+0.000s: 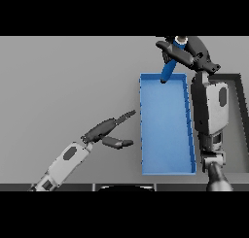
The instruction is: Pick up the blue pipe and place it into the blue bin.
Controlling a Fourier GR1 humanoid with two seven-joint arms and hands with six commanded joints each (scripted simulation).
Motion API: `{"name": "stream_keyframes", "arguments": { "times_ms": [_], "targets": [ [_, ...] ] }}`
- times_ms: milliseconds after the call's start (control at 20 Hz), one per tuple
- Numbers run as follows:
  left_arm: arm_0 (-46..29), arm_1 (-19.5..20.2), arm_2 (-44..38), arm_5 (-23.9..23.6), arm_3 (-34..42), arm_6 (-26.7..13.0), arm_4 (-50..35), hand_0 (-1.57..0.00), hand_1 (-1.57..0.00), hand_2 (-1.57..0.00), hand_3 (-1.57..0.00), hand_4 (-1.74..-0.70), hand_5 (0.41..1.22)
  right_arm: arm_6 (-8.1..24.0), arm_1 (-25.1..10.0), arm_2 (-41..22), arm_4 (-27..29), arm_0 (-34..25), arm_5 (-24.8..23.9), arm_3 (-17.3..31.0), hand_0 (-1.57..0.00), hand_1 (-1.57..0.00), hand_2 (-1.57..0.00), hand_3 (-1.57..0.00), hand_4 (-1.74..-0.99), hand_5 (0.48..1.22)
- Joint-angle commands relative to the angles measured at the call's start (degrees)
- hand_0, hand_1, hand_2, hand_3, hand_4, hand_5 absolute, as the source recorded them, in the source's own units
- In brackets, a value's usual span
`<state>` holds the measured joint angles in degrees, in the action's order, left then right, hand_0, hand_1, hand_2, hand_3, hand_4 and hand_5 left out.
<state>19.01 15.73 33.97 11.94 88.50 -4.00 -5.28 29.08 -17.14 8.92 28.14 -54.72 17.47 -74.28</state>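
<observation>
A right robot hand (187, 51) has its fingers curled around a blue pipe (169, 68), holding it tilted above the far end of a blue bin (167, 170) on a grey worktop (68, 86). The pipe's lower tip hangs just over the bin's far rim. The left robot hand (108, 131) hovers just left of the bin, fingers straight and spread apart.

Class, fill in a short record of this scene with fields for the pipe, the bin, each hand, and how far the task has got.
pipe: blue pipe, tilted, lower end over the bin's far edge
bin: blue bin, on the grey table, nothing lying in it
right hand: right hand, fingers curled round the pipe, above the bin's far end
left hand: left hand, open, idle, left of the bin
task stage: pipe held, not yet released
</observation>
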Motion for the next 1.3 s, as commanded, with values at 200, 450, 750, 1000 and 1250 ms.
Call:
{"name": "stream_keyframes", "arguments": {
  "times_ms": [200,450,750,1000,1250],
  "targets": [
    [-1.11,1.19,0.14,-0.06,2.2,0.14,-0.06,0.0,0.0,0.0,0.0,-0.83,0.464,3.36,0.25,1.37,-3.84,8.58,-1.68,0.83,-1.57,-1.57,-1.57,-1.57,-1.499,1.221],
    [-0.95,0.85,0.32,0.0,2.06,-0.26,-0.04,0.0,0.0,0.0,0.0,-0.83,0.47,5.86,-0.95,-2.4,-5.98,17.87,-8.54,1.13,-1.57,-1.57,-1.57,-1.57,-1.499,1.221],
    [-0.56,0.33,0.8,-0.3,1.86,-1.12,0.56,0.0,0.0,0.0,0.0,-0.83,0.475,5.85,-7.95,-16.92,0.28,24.28,-15.3,2.44,-1.57,-1.57,-1.57,-0.69,-1.653,1.205],
    [-0.87,0.35,0.83,-0.27,1.88,-1.32,0.38,0.0,0.0,0.0,0.0,-0.83,0.476,5.86,-17.48,-35.06,19.09,22.79,-25.75,6.07,-0.94,-0.88,-0.85,-0.52,-1.404,1.159],
    [-0.3,0.1,0.59,-0.44,1.57,-1.44,0.29,0.0,0.0,0.0,0.0,-0.83,0.477,5.86,-24.04,-46.05,21.93,18.91,-22.74,3.23,-0.31,-0.29,-0.28,-0.17,-1.215,1.044]
  ]
}}
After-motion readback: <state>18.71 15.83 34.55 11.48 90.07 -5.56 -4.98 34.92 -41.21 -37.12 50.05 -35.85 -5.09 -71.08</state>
